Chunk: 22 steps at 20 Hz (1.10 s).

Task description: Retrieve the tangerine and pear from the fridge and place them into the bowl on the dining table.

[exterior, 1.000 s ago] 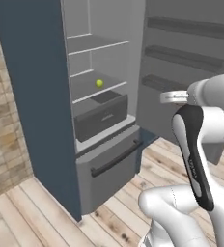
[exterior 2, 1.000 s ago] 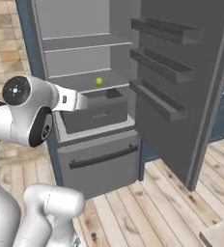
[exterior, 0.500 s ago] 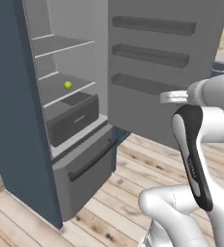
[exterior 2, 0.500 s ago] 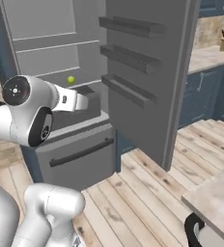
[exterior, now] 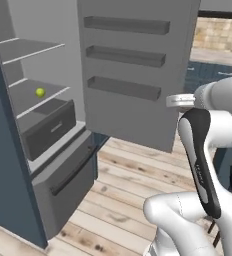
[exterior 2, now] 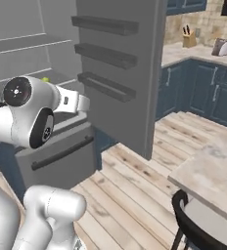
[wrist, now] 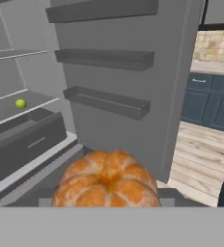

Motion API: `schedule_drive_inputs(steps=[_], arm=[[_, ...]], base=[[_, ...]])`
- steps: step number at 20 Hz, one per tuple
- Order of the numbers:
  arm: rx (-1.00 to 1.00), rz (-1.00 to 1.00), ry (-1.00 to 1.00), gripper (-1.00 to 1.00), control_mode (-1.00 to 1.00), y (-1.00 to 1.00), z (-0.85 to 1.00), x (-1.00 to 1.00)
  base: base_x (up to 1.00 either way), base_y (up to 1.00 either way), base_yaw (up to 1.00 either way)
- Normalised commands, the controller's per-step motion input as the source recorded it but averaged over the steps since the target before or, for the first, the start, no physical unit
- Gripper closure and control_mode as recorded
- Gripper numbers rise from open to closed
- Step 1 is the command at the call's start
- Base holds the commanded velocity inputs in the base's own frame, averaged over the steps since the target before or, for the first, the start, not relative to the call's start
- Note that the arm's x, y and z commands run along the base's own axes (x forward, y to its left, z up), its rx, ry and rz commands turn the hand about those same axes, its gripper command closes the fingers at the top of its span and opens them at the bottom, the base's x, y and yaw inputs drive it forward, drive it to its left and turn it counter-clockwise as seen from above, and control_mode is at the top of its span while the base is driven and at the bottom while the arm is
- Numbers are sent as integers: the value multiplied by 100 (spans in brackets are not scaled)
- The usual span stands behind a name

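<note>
Gripper's got the tangerine [wrist: 105, 179] clamped, sitting at 6 o'clock in the hand view. Pear [exterior: 40, 92] on a fridge [exterior: 48, 125] shelf, 9 o'clock. Wood plank floor [exterior 2: 135, 185], dining table [exterior 2: 211, 176] at 4.

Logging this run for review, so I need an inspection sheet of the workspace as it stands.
Surface: dining table, bare corner in the right base view, a dark stool tucked beside it.
Job's things: tangerine close before the hand camera; pear on a shelf in the fridge, door open. Bowl: nothing seen.
Clutter: knife block and toaster on the far counter.
Grippers: gripper shut on the tangerine, fingertips hidden.
Cables: nothing seen.
Surroundings: wood floor, blue cabinets.
</note>
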Motion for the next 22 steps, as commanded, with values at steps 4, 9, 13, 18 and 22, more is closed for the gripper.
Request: schedule_drive_inputs(steps=[4, 9, 13, 18, 22], arm=[[0, 0, 0, 100, 100, 0, 0, 0], [0, 0, 0, 100, 100, 0, 0, 0], [0, 0, 0, 100, 100, 0, 0, 0], [0, 0, 0, 100, 100, 0, 0, 0], [0, 0, 0, 100, 100, 0, 0, 0]], base=[[-52, -3, -33], [-43, -28, -32], [-38, -52, -28], [-24, -71, -20], [-24, -77, -17]])
